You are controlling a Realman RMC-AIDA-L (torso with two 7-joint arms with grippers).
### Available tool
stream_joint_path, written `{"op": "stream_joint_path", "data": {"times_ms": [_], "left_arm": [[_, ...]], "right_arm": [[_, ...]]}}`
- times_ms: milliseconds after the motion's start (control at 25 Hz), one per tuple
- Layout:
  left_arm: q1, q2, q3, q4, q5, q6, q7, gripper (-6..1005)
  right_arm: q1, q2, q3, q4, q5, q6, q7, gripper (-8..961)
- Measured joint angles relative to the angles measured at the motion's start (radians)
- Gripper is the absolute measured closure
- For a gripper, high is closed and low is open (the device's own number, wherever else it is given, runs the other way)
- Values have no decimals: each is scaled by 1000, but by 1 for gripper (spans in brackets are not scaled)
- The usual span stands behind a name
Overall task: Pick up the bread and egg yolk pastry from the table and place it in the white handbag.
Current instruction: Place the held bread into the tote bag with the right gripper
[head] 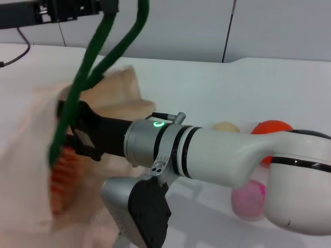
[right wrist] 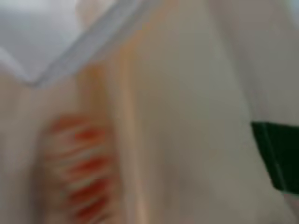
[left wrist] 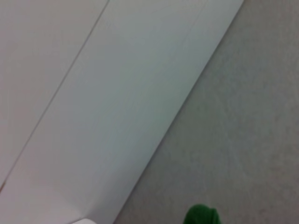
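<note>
Two arms in play. Right gripper (head: 76,135) reaching across from the right, forearm stretched almost level, black wrist end pushed into the mouth of the white handbag (head: 31,155). Jaws half open, and opening. Left gripper (head: 57,11) up high at the far left, right by the tops of the green handles (head: 90,57), which rise taut from the bag towards it. Its jaws are nearly shut, most likely on the handles.

Down inside the bag, below the right gripper, the bread (head: 64,178), orange stripes showing low against the cream cloth. Out on the white table (head: 217,88), just behind the right forearm, the egg yolk pastry (head: 226,126), pale and round, beside an orange ball (head: 272,129). Nearer, under the elbow, a pink ball (head: 248,199). Pale wall panels (head: 181,26) beyond the table's far edge.

From the right wrist, a close look at the bread (right wrist: 81,172) lying along a fold of the bag's cloth (right wrist: 187,116), a sight half hidden from the head. From the left wrist, only pale flat surfaces and a stub of green handle (left wrist: 201,217).
</note>
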Motion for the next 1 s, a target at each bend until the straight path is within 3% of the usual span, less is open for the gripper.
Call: {"op": "stream_joint_path", "data": {"times_ms": [280, 480, 1000], "left_arm": [[36, 7, -8, 1, 0, 9, 24, 878], [56, 18, -13, 1, -7, 9, 27, 878], [108, 30, -106, 1, -12, 13, 42, 880]], "right_arm": [[-45, -5, 39, -10, 1, 66, -6, 202], [-98, -8, 100, -40, -4, 84, -8, 71], [-196, -9, 173, -48, 0, 89, -63, 71]]}}
